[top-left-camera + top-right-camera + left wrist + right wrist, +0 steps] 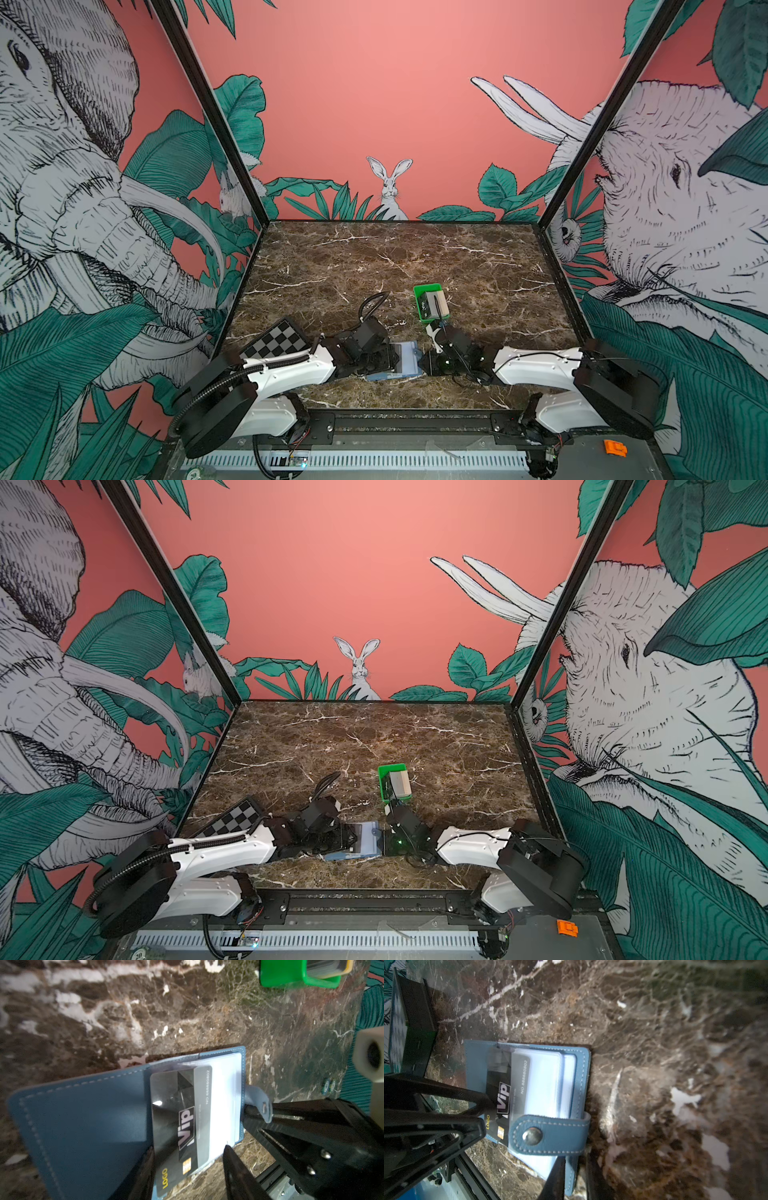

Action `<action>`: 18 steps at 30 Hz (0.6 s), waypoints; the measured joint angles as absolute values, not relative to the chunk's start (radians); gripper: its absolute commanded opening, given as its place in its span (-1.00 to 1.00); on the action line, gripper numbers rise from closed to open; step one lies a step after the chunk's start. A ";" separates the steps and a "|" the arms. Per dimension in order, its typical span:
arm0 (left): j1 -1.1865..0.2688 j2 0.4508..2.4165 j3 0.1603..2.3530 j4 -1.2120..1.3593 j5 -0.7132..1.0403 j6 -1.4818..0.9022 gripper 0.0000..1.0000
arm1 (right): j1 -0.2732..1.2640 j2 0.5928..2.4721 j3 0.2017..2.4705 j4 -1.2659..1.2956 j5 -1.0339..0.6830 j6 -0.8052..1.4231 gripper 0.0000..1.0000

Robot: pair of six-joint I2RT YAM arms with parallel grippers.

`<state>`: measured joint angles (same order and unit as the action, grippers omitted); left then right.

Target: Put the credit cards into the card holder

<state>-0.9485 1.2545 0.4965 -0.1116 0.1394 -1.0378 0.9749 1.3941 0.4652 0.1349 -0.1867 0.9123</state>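
The slate-blue card holder (83,1126) lies open on the marble near the table's front, seen in both top views (409,357) (370,839). A black "VIP" credit card (182,1126) (503,1095) sits partly inside a clear pocket, its chip end sticking out. My left gripper (189,1148) is open and straddles that end, one finger at the card's edge and the other apart from it. My right gripper (576,1162) is shut on the holder's cover edge, below the snap tab (550,1134). More credit cards (434,305) stand in the green tray.
The green tray (424,291) (390,767) stands just behind the grippers, right of centre. A checkerboard (276,338) lies at the front left beside the left arm. Both arms meet low over the front middle of the table. An orange piece (615,448) sits off the table, front right.
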 measured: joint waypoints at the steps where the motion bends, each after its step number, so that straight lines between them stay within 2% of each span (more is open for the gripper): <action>1: -0.949 1.254 0.501 -0.120 0.139 -1.032 0.09 | 0.975 1.397 0.471 0.128 -0.183 0.912 -0.61; 5: -0.949 1.257 0.545 -0.186 0.139 -0.995 0.09 | 0.981 1.414 0.498 0.096 -0.165 0.912 -0.61; 18: -0.949 1.344 0.596 -0.259 0.120 -0.949 -0.21 | 0.989 1.422 0.508 0.087 -0.147 0.913 -0.63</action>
<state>-0.9485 1.3437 0.5957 -0.2592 0.1196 -0.9485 0.9890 1.4216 0.5079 0.0868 -0.1467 0.9134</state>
